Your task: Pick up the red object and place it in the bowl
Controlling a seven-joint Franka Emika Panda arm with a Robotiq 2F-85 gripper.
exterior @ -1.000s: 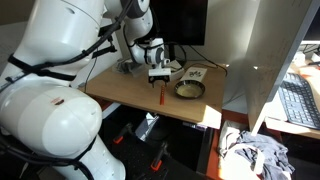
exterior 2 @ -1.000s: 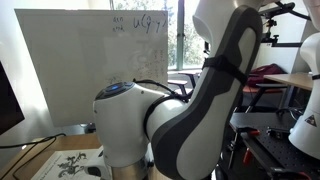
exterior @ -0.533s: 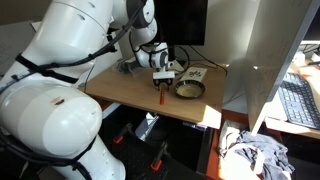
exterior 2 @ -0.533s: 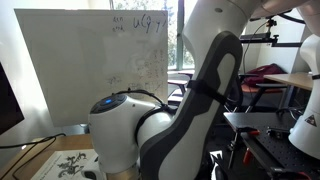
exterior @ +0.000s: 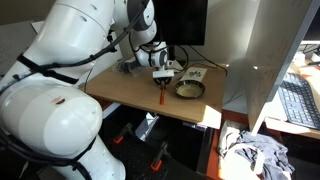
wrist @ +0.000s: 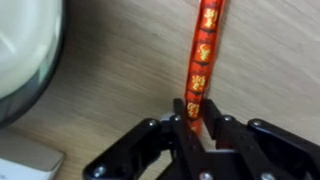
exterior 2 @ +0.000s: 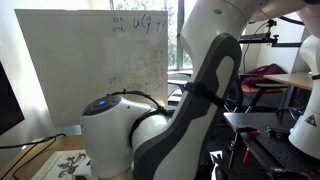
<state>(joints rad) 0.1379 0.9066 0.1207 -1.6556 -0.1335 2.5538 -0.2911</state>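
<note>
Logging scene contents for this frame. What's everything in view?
red stick: 1, red with gold marks, lying on table near bowl
bowl: 1, pale with dark rim, on table
white box: 1, white with dark marks, on table past bowl
table: 1, light wood
monitor: 1, black, back of table
keyboard: 1, dark, on side desk
cloth: 1, greyish, heaped low
whiteboard: 1, white, background
arm: 1, white, over table
pincer: 1, black, shut on stick's end

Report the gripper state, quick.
The gripper: closed on the end of the red object, which lies on the table.
</note>
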